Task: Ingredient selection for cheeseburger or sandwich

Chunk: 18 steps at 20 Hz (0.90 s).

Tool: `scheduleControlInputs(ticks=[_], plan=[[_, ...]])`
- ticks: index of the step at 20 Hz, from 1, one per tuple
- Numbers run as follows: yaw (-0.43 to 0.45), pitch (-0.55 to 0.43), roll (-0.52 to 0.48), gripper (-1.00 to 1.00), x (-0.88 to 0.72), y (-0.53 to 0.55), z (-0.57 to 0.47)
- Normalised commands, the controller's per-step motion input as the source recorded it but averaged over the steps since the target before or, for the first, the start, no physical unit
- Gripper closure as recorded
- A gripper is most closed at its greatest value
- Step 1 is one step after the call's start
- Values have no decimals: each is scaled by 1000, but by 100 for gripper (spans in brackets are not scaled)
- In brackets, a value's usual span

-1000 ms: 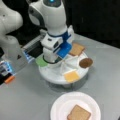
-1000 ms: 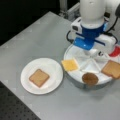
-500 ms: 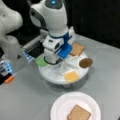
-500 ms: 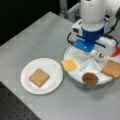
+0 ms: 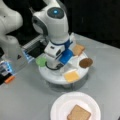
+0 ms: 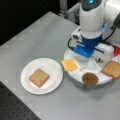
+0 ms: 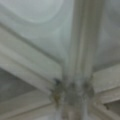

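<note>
Two brown toast squares: one (image 5: pixel 78 114) on the white paper plate (image 5: pixel 60 106), seen again in a front view (image 6: pixel 38 77), one (image 5: pixel 78 49) on the round divided tray (image 5: pixel 50 75). One yellow cheese square (image 5: pixel 71 75). One dark brown round patty (image 5: pixel 86 63). One green lettuce blob (image 5: pixel 41 61). One red piece (image 6: pixel 116 51) at a front view's right edge. One plate, one tray. One gripper (image 5: pixel 53 65), low over the tray.

toast (image 6: pixel 38 77) brown | plate (image 6: pixel 53 68) white | cheese (image 6: pixel 70 65) yellow | patty (image 6: pixel 90 78) dk brown | lettuce (image 5: pixel 41 61) green
</note>
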Motion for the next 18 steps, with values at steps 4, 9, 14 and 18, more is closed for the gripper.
scheduleControlInputs(ticks=[4, 9, 14, 18], plan=[[-56, -184, 19, -100, -212, 60, -123], [-18, -209, -24, -100, -221, 14, -153], [112, -324, -80, -100, -224, -55, -310], [322, -256, -117, -100, -280, -58, -398]])
